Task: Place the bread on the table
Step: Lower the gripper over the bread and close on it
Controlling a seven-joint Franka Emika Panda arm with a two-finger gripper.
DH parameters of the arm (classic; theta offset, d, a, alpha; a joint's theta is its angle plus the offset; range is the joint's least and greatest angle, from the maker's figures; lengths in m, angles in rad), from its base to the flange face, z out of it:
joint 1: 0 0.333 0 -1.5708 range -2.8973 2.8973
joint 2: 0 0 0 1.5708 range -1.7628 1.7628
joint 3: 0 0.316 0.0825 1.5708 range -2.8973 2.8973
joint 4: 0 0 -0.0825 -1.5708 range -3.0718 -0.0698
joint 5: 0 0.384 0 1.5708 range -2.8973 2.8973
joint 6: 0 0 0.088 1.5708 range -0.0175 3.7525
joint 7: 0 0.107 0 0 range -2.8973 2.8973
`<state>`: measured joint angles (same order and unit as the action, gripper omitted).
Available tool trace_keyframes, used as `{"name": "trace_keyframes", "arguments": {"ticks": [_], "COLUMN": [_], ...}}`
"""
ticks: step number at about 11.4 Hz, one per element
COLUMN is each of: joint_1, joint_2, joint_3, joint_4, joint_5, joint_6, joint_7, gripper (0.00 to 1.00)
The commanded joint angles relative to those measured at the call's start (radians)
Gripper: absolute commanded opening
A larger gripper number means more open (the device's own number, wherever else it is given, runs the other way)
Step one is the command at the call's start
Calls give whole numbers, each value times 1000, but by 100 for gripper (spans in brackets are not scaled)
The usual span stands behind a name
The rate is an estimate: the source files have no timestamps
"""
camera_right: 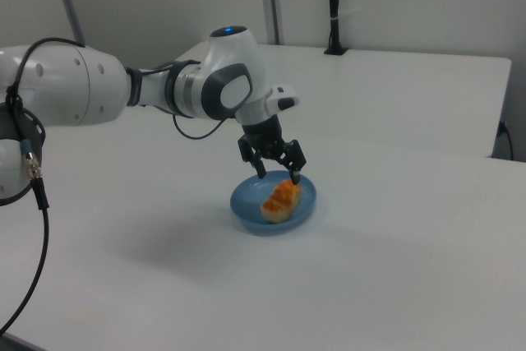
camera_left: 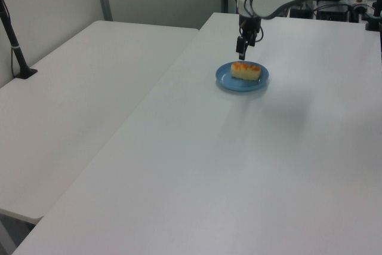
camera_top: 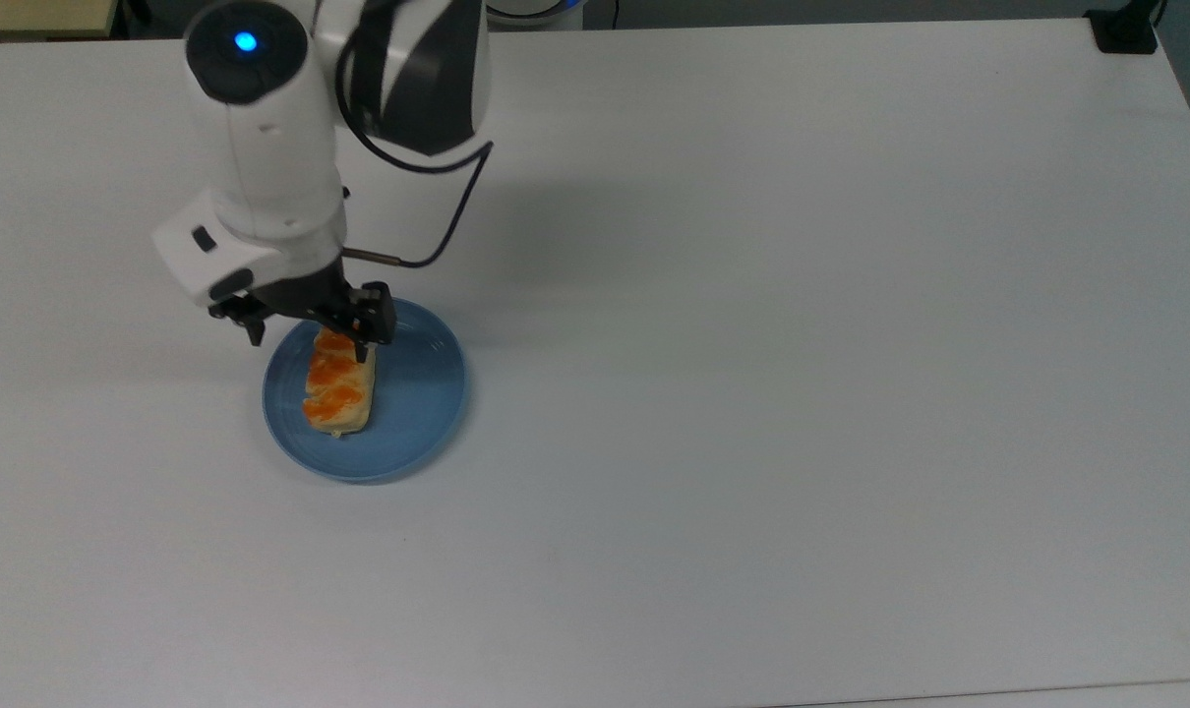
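The bread (camera_top: 339, 383) (camera_left: 246, 70) (camera_right: 282, 199), a pale bun with orange patches, lies on a round blue plate (camera_top: 413, 403) (camera_left: 228, 78) (camera_right: 246, 200) on the white table (camera_top: 802, 344) (camera_left: 239, 165) (camera_right: 394, 269). My gripper (camera_top: 308, 342) (camera_left: 243, 51) (camera_right: 278, 174) hangs open just above the bread's far end in the top view, one finger on each side, not touching it. Nothing is between the fingers.
A second white table (camera_left: 77, 100) adjoins the left view's left side, with a black post (camera_left: 15, 46) on it. A black clamp (camera_top: 1126, 29) sits at the top view's upper right corner. The arm (camera_top: 261, 147) reaches in from the top view's upper edge.
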<state>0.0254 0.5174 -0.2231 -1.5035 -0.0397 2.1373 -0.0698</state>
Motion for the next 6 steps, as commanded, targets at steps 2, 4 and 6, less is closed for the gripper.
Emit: {"name": "trace_keyframes", "arguments": {"ticks": [2,4,6], "joint_1": [57,56,50], "joint_2": [29,55,55], "joint_3": [-38,-38,-48], "joint_4": [-52,-73,-80], "joint_5": [1,-8,-9], "joint_6": [15,76,92], "joint_7": [-1,-1,-2], "gripper": [100,92,87]}}
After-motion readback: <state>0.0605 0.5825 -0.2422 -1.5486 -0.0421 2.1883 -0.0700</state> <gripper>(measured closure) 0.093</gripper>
